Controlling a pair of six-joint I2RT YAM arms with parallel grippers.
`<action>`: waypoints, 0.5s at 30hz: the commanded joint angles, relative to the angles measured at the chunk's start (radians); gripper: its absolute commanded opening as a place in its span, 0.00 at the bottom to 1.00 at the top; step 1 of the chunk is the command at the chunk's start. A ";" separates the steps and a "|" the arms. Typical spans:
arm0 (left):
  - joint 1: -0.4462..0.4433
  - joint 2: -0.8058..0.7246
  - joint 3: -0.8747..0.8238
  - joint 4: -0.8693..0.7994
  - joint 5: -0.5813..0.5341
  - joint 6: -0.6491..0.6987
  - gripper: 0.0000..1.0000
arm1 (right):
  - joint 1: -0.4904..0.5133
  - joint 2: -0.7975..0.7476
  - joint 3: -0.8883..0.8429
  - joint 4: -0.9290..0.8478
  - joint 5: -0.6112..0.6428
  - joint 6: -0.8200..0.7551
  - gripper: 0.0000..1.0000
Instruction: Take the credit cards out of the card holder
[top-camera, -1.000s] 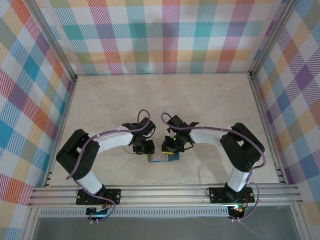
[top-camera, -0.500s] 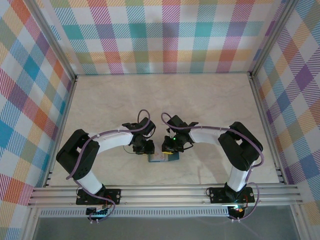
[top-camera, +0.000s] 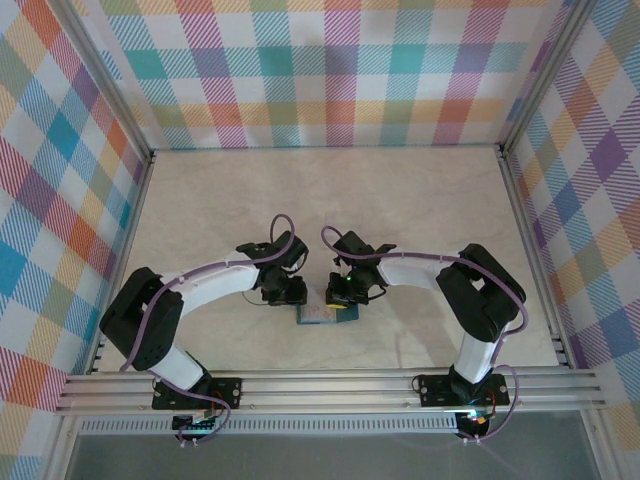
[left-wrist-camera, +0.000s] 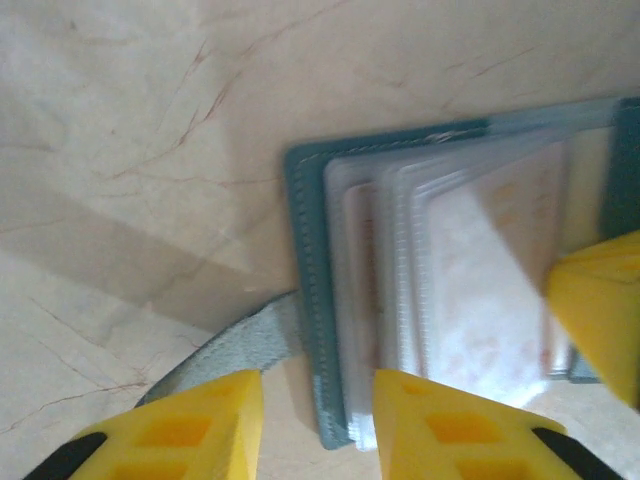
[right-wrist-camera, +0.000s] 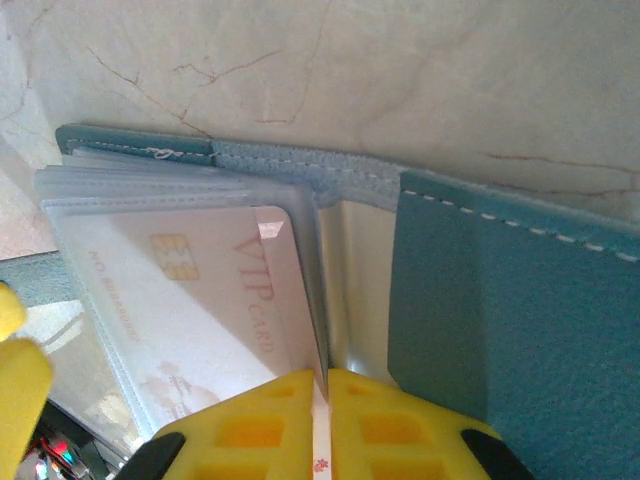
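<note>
Lying open on the desk (top-camera: 420, 200), near edge, centre, betw. the two arms: card holder (top-camera: 325, 314). Teal outer cover w/ pale stitching along the edge. Inside is a fanned stack of clear plastic sleeves (right-wrist-camera: 120, 200). A grey-blue tab (left-wrist-camera: 250, 345) sticks out from one side, flat on the marble-look top.

Contents: credit cards (right-wrist-camera: 200, 290), pale pinkish-white. The top one, in its sleeve, shows an orange chip mark and "VIP CARD" in red lettering. One more card (right-wrist-camera: 321, 440) is seen edge-on as a thin white strip, its far end by the holder's fold. Whether it sits in a sleeve cannot be told.

Right pincer (right-wrist-camera: 322, 388): yellow fingers closed tight on that thin card.

Left pincer (left-wrist-camera: 318, 390): yellow fingers apart w/ a modest gap, gripping nothing. The tab lies just beyond the gap. One fingertip overlaps the holder's corner; contact cannot be told.

Surround: plaid walls (top-camera: 340, 70) on three sides.
</note>
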 joint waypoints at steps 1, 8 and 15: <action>0.005 -0.013 0.027 -0.008 0.036 -0.011 0.40 | -0.001 -0.029 -0.007 -0.037 0.032 -0.013 0.13; 0.003 0.058 0.013 0.025 0.051 0.002 0.48 | -0.001 -0.031 -0.017 0.005 -0.005 -0.006 0.13; 0.004 0.117 -0.008 0.038 0.032 0.013 0.49 | -0.002 -0.039 -0.033 0.045 -0.030 0.006 0.14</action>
